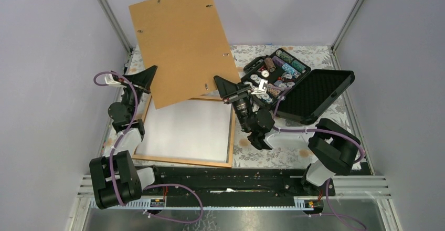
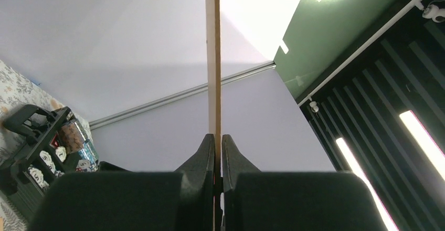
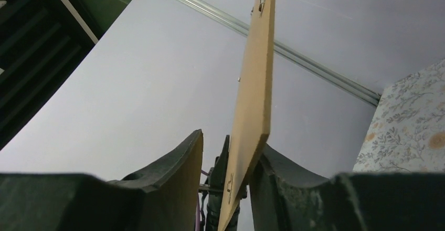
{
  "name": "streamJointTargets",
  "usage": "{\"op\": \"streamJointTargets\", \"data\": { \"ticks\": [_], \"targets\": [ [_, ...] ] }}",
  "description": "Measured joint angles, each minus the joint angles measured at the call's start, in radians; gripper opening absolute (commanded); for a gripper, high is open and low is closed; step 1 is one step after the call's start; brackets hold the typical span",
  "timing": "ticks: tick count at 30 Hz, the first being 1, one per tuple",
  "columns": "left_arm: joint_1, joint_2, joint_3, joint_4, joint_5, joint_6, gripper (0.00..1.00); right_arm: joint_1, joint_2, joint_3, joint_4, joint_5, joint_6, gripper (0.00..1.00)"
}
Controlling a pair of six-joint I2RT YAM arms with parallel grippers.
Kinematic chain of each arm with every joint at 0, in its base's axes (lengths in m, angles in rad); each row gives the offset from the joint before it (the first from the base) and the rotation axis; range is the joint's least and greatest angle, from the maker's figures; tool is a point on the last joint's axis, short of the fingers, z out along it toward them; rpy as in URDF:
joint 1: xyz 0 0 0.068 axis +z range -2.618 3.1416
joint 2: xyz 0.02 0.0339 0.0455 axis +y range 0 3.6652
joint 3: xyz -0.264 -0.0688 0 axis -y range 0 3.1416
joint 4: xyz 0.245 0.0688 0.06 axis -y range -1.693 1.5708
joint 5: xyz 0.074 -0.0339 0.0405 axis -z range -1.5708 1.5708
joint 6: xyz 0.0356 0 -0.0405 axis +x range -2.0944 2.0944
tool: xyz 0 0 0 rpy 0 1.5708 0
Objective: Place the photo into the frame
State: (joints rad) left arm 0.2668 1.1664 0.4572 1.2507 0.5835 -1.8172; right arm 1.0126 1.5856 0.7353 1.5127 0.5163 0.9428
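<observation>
frame [image 1: 183, 161] flat on the table [image 1: 294, 155], photo [image 1: 189, 128] lying inside it, white back up. left end effector [image 1: 148, 80] at the frame's far-left corner, pressed together on the left edge of the backing board [image 1: 181, 42]. right end effector [image 1: 223, 86] at the frame's far-right corner, half spread around the board's lower corner (board leans on one finger, gap at the other). board tilts up over the frame's far rail. open black case [image 1: 315, 92] beyond the frame's right side.

A robotics lab cell: 2 arms [image 1: 113, 178] bolted to a slotted metal rail [image 1: 367, 185], plain grey wall panels [image 1: 47, 58] between aluminium posts [image 1: 107, 13] enclosing a floral-clothed counter [image 1: 294, 155] (strip lights [image 2: 420, 136] overhead, a slatted black ceiling [image 2: 367, 84]).
</observation>
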Motion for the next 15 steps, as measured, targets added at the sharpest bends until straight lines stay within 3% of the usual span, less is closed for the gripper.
{"op": "streamJointTargets", "data": {
  "ticks": [3, 5, 8, 12, 15],
  "targets": [
    [0.001, -0.003, -0.014, 0.000, -0.011, -0.013, 0.00, 0.000, 0.008, 0.020, -0.003, 0.008, -0.004, 0.28],
    [0.001, -0.011, -0.023, -0.005, -0.017, -0.015, 0.03, 0.000, 0.016, 0.026, -0.003, 0.018, -0.005, 0.16],
    [0.002, -0.039, -0.026, -0.045, -0.017, -0.003, 0.30, 0.000, 0.027, 0.028, -0.008, 0.031, -0.015, 0.01],
    [0.008, -0.095, -0.021, -0.171, 0.032, 0.085, 0.58, -0.027, 0.027, 0.026, -0.010, -0.020, -0.037, 0.00],
    [0.006, -0.161, 0.026, -0.389, 0.100, 0.225, 0.79, -0.092, 0.016, -0.010, -0.020, -0.114, -0.016, 0.00]
  ]
}}
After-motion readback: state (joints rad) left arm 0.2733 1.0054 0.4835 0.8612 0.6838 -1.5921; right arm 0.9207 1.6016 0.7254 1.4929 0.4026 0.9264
